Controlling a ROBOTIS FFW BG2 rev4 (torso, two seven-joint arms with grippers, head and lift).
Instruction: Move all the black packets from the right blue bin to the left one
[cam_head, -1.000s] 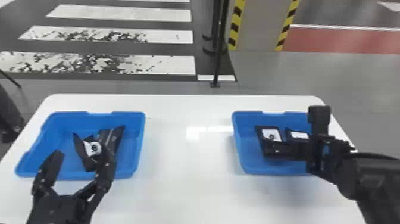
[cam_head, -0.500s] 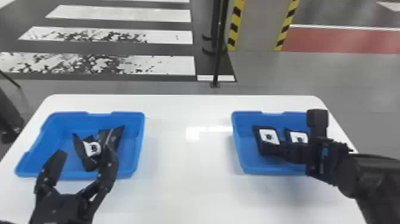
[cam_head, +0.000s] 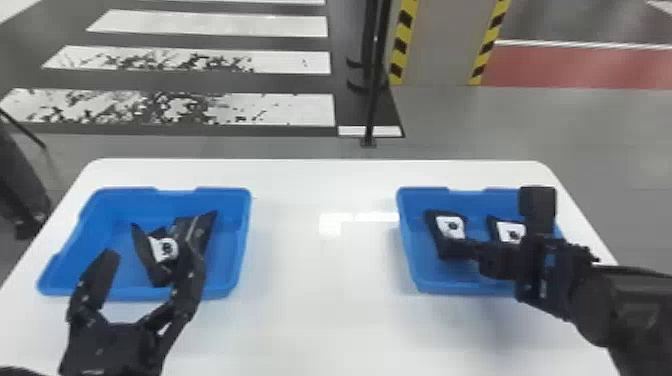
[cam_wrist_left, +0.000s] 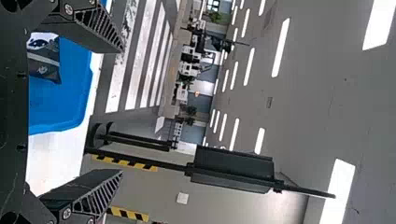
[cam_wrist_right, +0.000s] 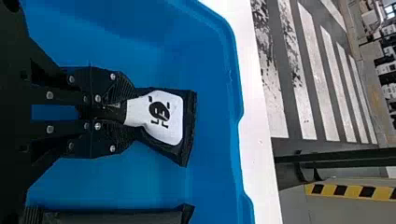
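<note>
White tbl (cam_head: 310, 320), R claw (cam_head: 467, 249) hiding pinched pkt's (cam_wrist_right: 163, 116) end

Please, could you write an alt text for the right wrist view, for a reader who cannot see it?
The right gripper pinches a black packet with a white label inside a blue bin; a second packet lies nearby, with striped floor beyond.

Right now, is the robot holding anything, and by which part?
The right gripper pinches a black packet by its near end; the left gripper is empty.
</note>
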